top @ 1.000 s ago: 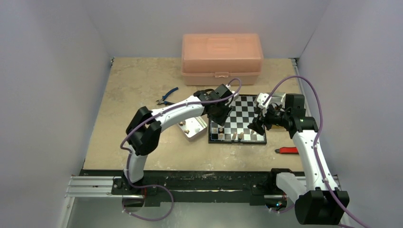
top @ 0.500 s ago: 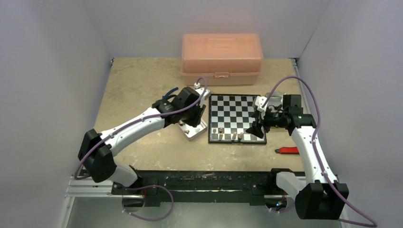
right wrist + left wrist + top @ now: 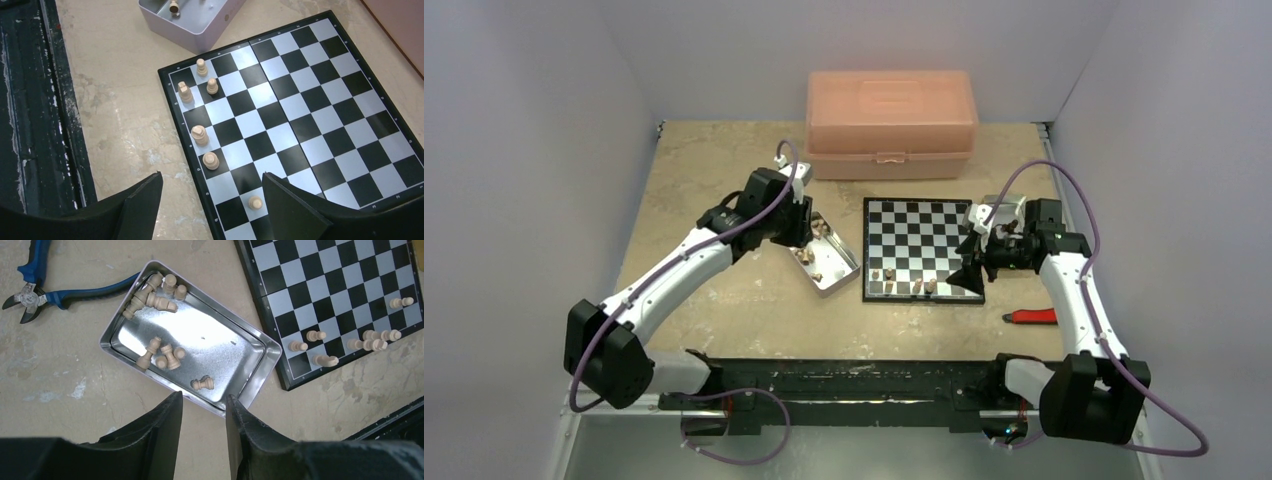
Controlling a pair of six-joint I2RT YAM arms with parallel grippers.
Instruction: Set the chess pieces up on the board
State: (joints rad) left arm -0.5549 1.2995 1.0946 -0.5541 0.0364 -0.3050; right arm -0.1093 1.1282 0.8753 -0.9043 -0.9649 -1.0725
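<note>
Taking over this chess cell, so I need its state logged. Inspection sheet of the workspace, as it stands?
Surface: beige table top, mottled.
Job's things: board lies flat; several light chess pieces sit on its near rows; more lie in the metal tin left of it.
Clutter: blue-handled pliers beside the tin; red-handled tool right of the board; shut pink box at the far edge.
Grippers: left gripper open, empty, over the tin's near edge; right gripper open, empty, over the board's near right corner.
Cables: purple cables loop off both arms.
Surroundings: plain walls on three sides; black rail in front.
</note>
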